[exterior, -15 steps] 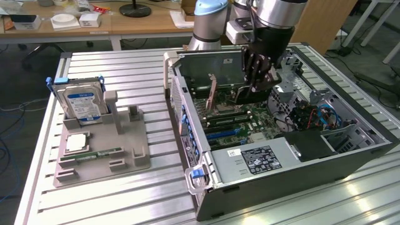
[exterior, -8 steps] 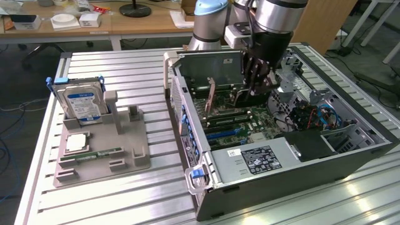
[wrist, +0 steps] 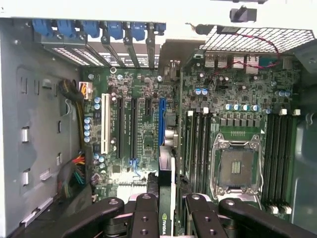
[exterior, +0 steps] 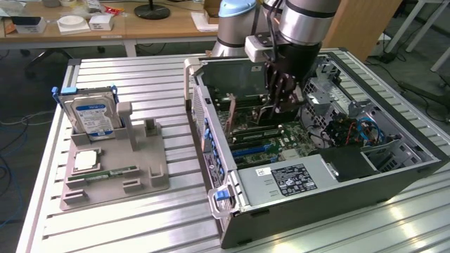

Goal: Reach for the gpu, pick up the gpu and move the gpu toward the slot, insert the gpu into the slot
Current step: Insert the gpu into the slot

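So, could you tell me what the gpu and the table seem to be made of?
The gpu: green matte board seen edge-on, likely fibreglass laminate. The table: ribbed silver slats with a dull sheen, probably aluminium.

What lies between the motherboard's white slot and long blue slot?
In the wrist view, two long black slots and one short black slot lie between them.

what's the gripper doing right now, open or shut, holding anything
Gripper: closed on the gpu, holding it edge-on inside the computer case.
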`<state>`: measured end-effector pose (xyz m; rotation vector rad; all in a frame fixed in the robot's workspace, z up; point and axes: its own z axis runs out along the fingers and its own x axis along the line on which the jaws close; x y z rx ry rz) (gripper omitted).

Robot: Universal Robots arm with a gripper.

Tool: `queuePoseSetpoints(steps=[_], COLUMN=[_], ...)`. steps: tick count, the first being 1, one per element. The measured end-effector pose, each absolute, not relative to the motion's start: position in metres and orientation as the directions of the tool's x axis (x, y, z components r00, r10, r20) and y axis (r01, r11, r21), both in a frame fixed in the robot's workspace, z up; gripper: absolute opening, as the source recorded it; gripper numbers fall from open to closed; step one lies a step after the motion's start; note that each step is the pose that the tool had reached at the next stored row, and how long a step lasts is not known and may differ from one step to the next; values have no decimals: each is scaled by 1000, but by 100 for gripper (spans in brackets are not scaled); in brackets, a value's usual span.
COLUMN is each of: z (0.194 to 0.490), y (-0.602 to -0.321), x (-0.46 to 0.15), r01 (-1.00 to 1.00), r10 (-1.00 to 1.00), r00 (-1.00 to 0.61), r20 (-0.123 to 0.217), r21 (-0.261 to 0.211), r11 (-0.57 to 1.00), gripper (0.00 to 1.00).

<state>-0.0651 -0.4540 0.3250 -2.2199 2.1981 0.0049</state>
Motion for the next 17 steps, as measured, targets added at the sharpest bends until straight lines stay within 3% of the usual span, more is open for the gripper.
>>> queuePoseSetpoints(steps=[17], z=[299], y=[-456], x=[-66], r01=[-1000], r10=[-1000], r00=[10], r20=[-14], r21=[-12], r11=[-10], gripper=[26])
